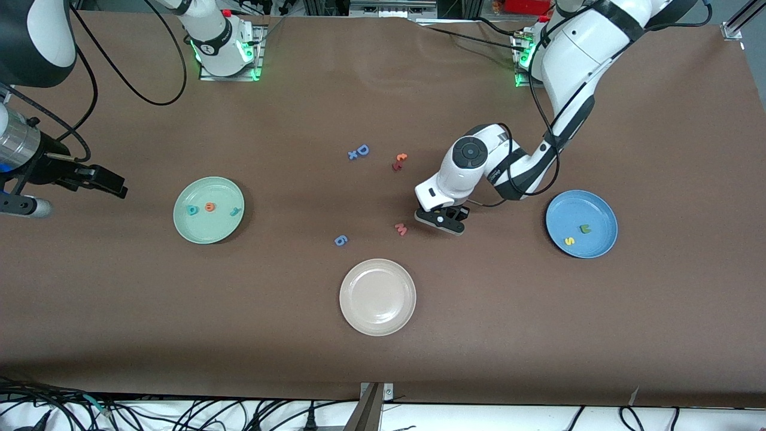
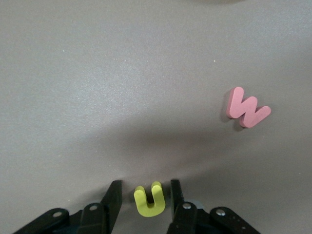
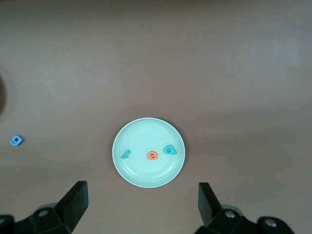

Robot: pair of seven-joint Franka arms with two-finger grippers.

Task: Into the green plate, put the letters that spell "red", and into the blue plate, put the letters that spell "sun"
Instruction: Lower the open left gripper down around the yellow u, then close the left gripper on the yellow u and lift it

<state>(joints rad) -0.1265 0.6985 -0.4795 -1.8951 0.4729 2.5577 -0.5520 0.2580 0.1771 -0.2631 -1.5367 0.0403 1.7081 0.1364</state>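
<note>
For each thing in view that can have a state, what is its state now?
green plate: holds three letters, teal d, orange e, teal r.
blue plate: holds yellow s and green letter.
white plate: holds nothing.
yellow u: on the table, between the left claw's fingers.
left claw: low at the table, around the u.
right claw: open, waiting above the green plate.
</note>
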